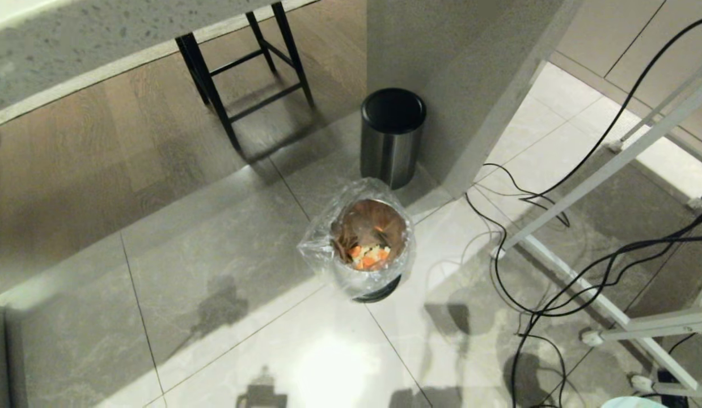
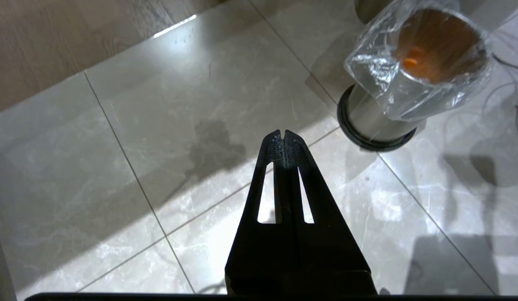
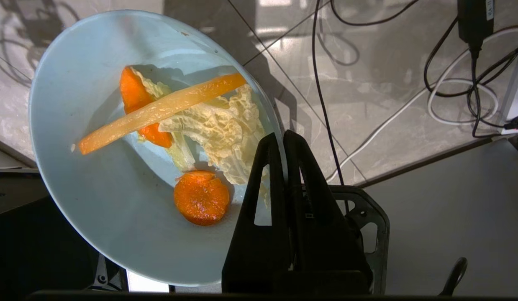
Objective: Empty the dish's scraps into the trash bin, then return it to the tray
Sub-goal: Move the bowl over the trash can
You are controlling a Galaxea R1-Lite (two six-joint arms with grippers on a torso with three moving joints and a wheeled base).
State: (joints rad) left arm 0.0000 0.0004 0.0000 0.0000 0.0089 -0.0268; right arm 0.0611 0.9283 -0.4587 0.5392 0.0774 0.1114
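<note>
The right gripper [image 3: 284, 140] is closed on the rim of the bowl [image 3: 96, 217], which looks light, stiff, smooth and breakable, while the left gripper [image 2: 283, 136] hangs closed and empty.

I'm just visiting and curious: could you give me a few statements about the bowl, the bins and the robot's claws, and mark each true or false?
1. The right gripper pinches the pale-blue dish by its rim. True.
2. The dish is empty. False: scraps still lie in it.
3. The trash bin already holds food pieces. True.
4. The left gripper carries a plate. False: shut on nothing.
5. The bin with black lid stands open. False: lid on.
</note>
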